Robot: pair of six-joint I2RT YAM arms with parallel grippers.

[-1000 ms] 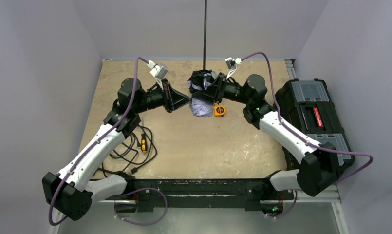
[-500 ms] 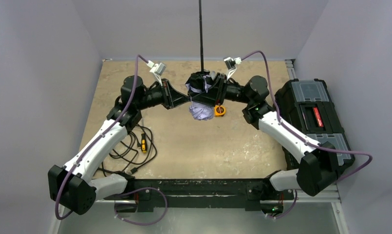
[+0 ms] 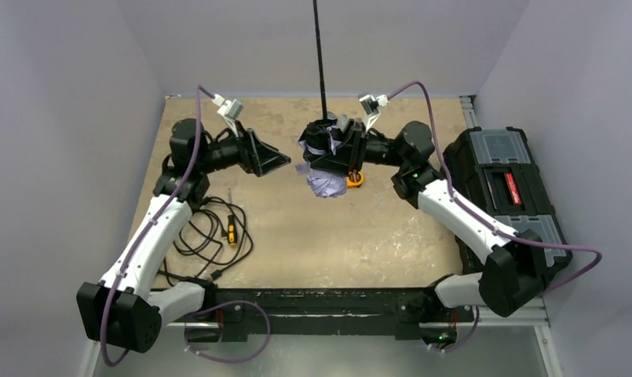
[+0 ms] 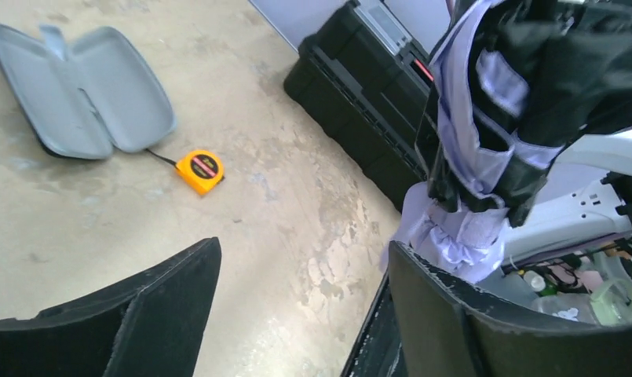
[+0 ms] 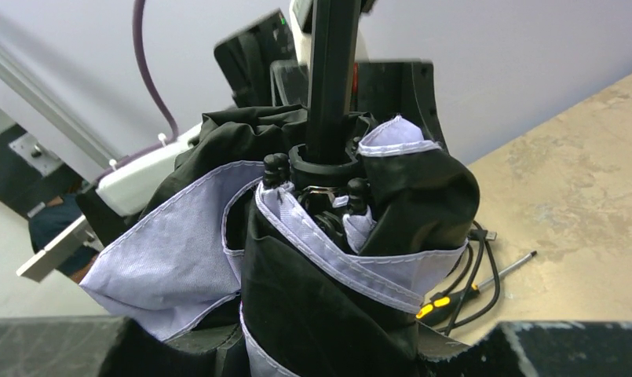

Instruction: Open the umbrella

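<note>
The umbrella (image 3: pixel 325 155) hangs above the table as a crumpled bundle, lavender and black. Its thin black shaft (image 3: pixel 319 63) runs up out of the top external view. My right gripper (image 3: pixel 345 154) is shut on the folded canopy (image 5: pixel 328 259), with a finger on either side of the cloth (image 5: pixel 312 345). The shaft (image 5: pixel 332 71) rises from the black runner in the right wrist view. My left gripper (image 3: pixel 285 162) stands open just left of the bundle, holding nothing. In the left wrist view it (image 4: pixel 303 259) is wide apart and the umbrella (image 4: pixel 493 118) hangs beyond its right finger.
An orange tape measure (image 3: pixel 354 179) lies on the table under the bundle. An open grey case (image 4: pixel 81 94) lies near it. A black toolbox (image 3: pixel 505 188) stands along the right edge. Coiled black cables (image 3: pixel 210 236) and a screwdriver (image 3: pixel 231 234) lie at left.
My left gripper has let go of the umbrella, opened and drawn back to the left. The shaft has tilted slightly left. The right gripper keeps its hold.
</note>
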